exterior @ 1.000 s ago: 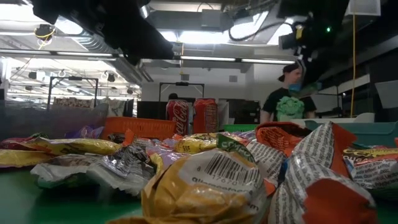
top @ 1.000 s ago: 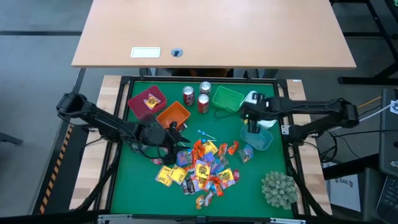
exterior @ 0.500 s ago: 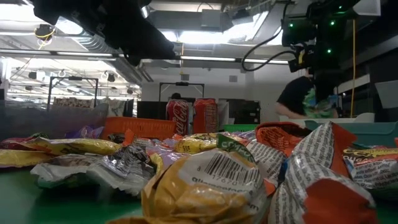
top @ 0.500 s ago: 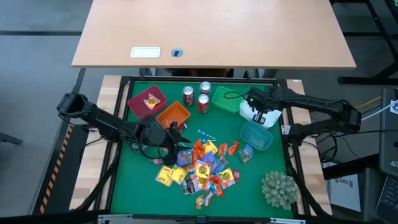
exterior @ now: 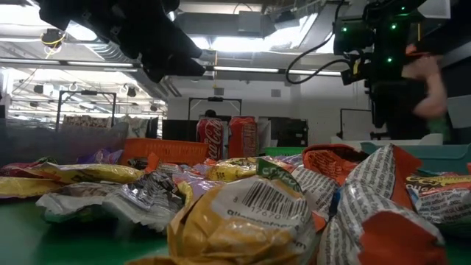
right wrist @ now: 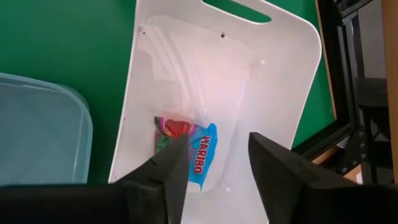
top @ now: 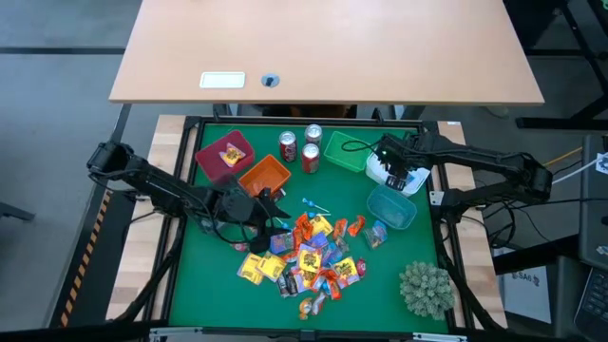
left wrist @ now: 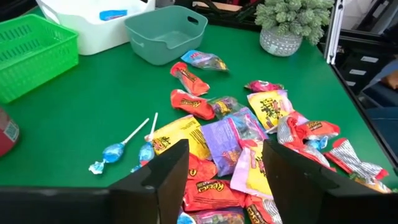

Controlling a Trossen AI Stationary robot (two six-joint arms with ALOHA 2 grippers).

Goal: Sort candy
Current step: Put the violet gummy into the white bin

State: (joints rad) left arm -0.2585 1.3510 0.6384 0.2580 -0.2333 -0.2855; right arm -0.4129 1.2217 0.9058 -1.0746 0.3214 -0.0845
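Since a second ago my right tool [right wrist: 211,165] left the teal bin [top: 392,207], open over the white bin [right wrist: 273,81]; left tool [left wrist: 224,171] open above the candy [left wrist: 249,134].

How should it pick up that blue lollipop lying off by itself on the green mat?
Probably by its thin white stick, coming straight down with fingers either side. The blue-wrapped lollipop lies flat beside a second one, at the edge of the candy pile, and the stick points out over bare green mat.

Candy [left wrist: 236,134] wrappers glossy, crinkled foil; bins [left wrist: 166,35] smooth plastic; table mat [left wrist: 81,112] matt green.
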